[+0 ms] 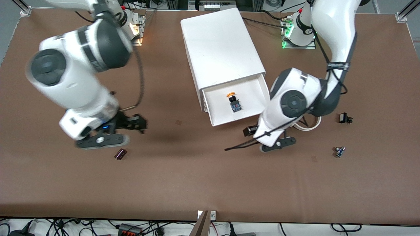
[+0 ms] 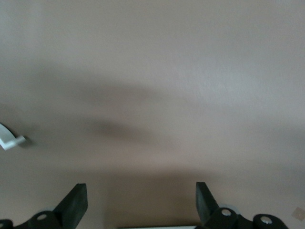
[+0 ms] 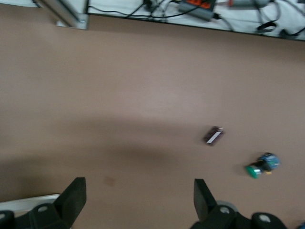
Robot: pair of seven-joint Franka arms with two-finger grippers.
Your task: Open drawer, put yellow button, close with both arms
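Observation:
The white cabinet (image 1: 220, 46) stands mid-table with its top drawer (image 1: 218, 119) pulled open. The yellow button (image 1: 233, 101) lies inside it, orange cap toward the cabinet. My left gripper (image 1: 260, 137) hangs well above the table by the drawer's front corner at the left arm's end. It is open and empty in the left wrist view (image 2: 141, 200). My right gripper (image 1: 137, 124) is over the bare table toward the right arm's end. It is open and empty in the right wrist view (image 3: 138, 198).
A small dark red part (image 1: 120, 154) lies near the right gripper, also in the right wrist view (image 3: 214, 136), beside a green-capped button (image 3: 261, 164). A white curved part (image 1: 310, 126), a black part (image 1: 344, 118) and a small blue part (image 1: 339, 151) lie toward the left arm's end.

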